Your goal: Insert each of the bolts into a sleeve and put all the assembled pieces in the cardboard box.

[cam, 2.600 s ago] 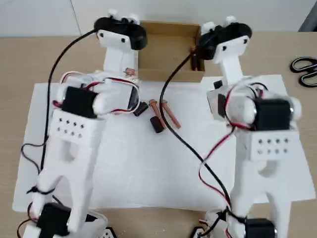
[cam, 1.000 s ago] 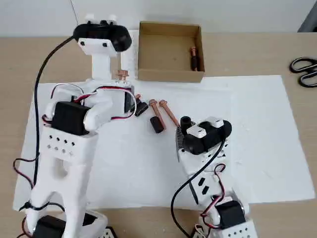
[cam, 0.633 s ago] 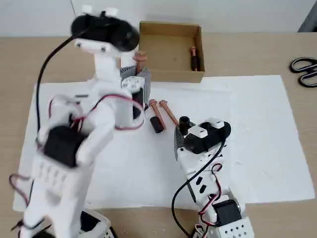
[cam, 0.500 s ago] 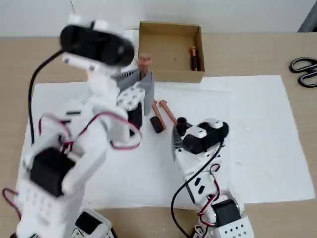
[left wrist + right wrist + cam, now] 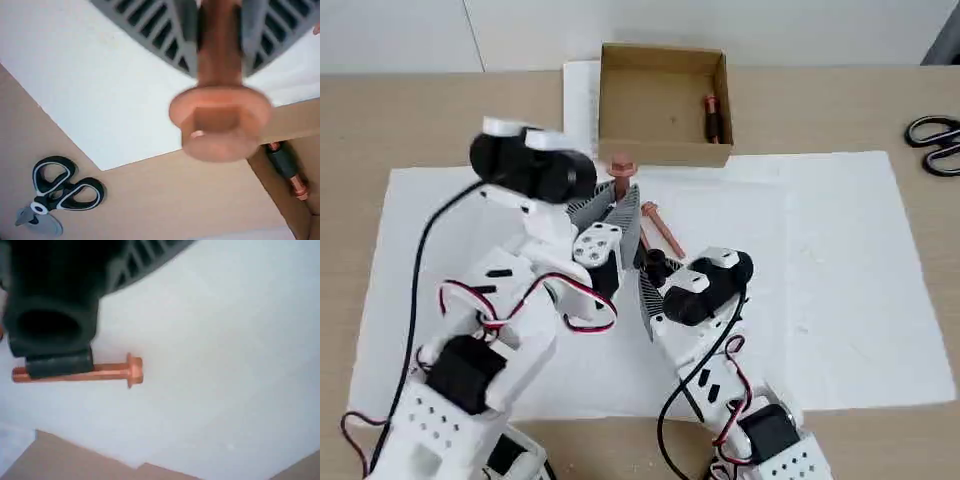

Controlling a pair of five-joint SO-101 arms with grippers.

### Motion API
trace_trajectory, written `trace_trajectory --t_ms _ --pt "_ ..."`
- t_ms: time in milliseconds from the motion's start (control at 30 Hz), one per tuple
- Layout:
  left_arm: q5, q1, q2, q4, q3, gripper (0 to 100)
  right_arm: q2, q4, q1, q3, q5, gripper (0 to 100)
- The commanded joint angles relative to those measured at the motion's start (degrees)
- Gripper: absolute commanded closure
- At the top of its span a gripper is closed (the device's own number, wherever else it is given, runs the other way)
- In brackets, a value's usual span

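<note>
Now: both claws loaded over the white paper.
High: left claw pinching copper bolt upright, near cardboard box; right claw clamps black sleeve just beside. L wrist: assembled piece lies in box. R wrist: loose bolt flat on paper behind sleeve.
</note>
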Motion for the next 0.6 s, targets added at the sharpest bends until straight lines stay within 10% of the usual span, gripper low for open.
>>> trace_trajectory --t_ms 0,567 --pt "0.35 0.18 -1.93 -7.03 4.53 99 -0.92 -1.01 -0.13 0.44 -0.62 99.5" --pt "0.44 0.44 -1.85 -22.77 17.89 99 -0.92 -1.01 -0.22 0.44 -0.70 99.5"
